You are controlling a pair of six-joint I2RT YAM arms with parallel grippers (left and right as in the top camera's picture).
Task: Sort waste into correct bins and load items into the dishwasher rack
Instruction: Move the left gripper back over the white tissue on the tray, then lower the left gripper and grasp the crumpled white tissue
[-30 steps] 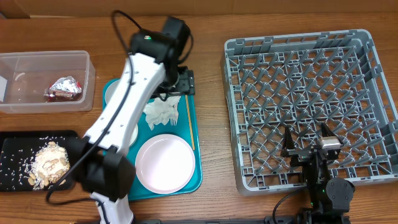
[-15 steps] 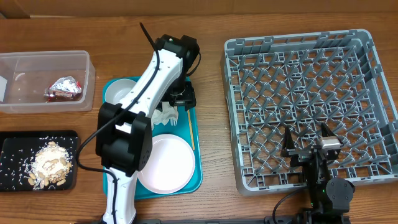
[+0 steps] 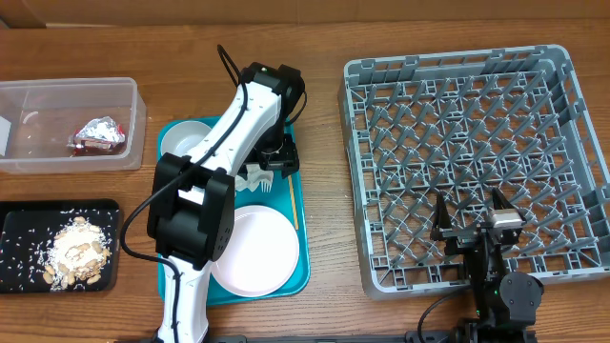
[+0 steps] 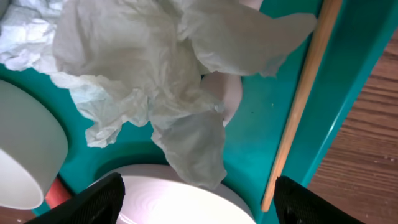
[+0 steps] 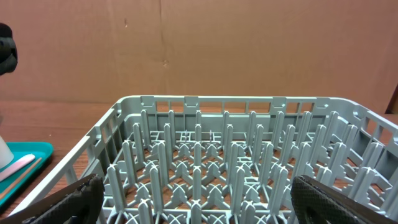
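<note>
A crumpled white napkin (image 3: 250, 176) (image 4: 155, 81) lies on the teal tray (image 3: 300, 238), partly over a white utensil (image 4: 229, 99). My left gripper (image 3: 274, 157) (image 4: 199, 208) hangs open just above the napkin; its black fingers (image 4: 99, 202) hold nothing. A white bowl (image 3: 183, 138) (image 4: 25, 162) sits left of the napkin. The pale plate (image 3: 253, 250) (image 4: 180, 199) lies at the tray's near end. My right gripper (image 3: 472, 227) (image 5: 205, 205) is open and empty over the near edge of the grey rack (image 3: 477, 95) (image 5: 249, 155).
The clear tub (image 3: 38, 157) at far left holds a silver foil wrapper (image 3: 95, 133). In front of it, the black tray (image 3: 19, 214) holds beige food scraps (image 3: 76, 250). A thin wooden stick (image 3: 292, 191) (image 4: 301, 106) lies along the teal tray's right rim.
My left arm lowered over the tray. Its gripper came down the tray from the far end to just above the napkin. The right arm stayed still.
</note>
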